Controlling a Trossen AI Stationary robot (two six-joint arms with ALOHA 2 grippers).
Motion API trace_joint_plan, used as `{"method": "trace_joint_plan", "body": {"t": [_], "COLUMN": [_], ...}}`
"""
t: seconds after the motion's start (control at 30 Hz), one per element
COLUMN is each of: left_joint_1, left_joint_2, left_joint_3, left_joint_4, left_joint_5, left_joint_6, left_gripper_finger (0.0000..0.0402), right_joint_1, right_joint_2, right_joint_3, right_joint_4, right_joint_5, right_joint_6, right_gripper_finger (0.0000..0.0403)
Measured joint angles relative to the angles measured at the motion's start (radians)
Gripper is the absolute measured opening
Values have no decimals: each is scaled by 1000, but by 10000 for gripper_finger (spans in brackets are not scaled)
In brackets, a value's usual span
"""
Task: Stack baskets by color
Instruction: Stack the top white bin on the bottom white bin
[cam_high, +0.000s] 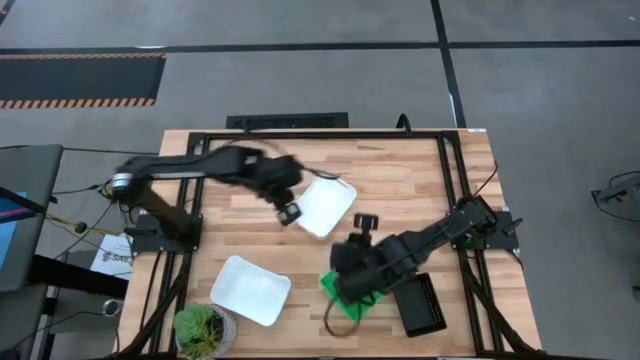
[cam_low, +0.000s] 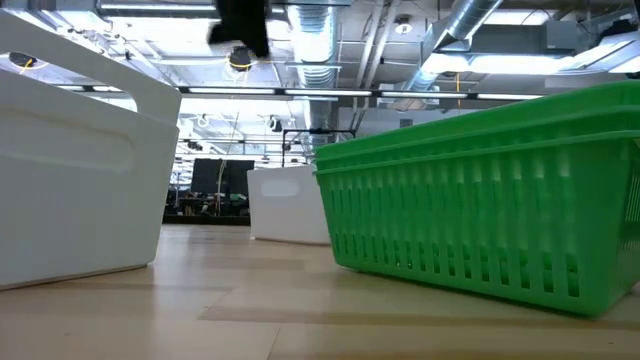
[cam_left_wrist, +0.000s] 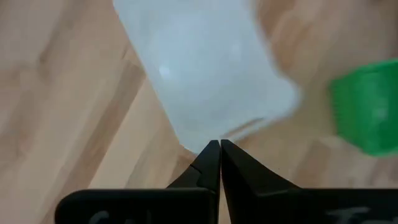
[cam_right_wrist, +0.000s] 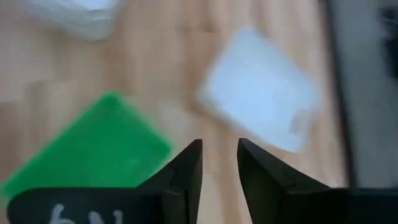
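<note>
We find the left gripper (cam_high: 288, 211) over the middle of the table (cam_high: 400, 170), at the near-left corner of a white basket (cam_high: 326, 206). Its fingers (cam_left_wrist: 211, 165) are pressed together with nothing between them; in the left wrist view their tips sit just off the basket's edge.

The right gripper (cam_high: 345, 268) hangs above a green basket (cam_high: 350, 295) near the front of the table. Its fingers (cam_right_wrist: 189, 165) stand partly apart, with a narrow gap, and we see nothing held between them (the wrist view shows bare wood through the gap).

A second white basket (cam_high: 250, 289) lies at the front left, well apart from the first. A black basket (cam_high: 420, 304) lies just to the right of the green one, partly under the right arm. The low view shows the green basket (cam_low: 490, 220) with two rims, one just above the other, so it appears to be a nested pair; we cannot tell whether there are more. We cannot tell either whether the white or black ones are single or stacked.

A potted plant (cam_high: 203, 329) stands at the front left corner, just beside the second white basket.
</note>
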Motion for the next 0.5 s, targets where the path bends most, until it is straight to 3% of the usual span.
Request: {"method": "trace_joint_plan", "body": {"t": [0.07,0.13,0.37,0.5], "left_joint_1": [-58,-121,-390,-502], "left_joint_2": [-96,-204,-484,-556], "left_joint_3": [0,0,0,0], "left_joint_4": [-6,-7,3,3], "left_joint_5": [-65,-157,-591,-738], "left_joint_6": [-59,-126,-341,-386], "left_gripper_finger": [0,0,0,9], "right_joint_1": [-15,-56,-263,-370], "right_joint_2": [0,-1,-1,-15], "right_joint_3": [-8,-36,-176,-356], "right_joint_4": [-42,-41,-42,-41], "right_joint_5": [103,141,91,42], "right_joint_6": [48,95,215,333], "right_gripper_finger": [123,125,179,228]}}
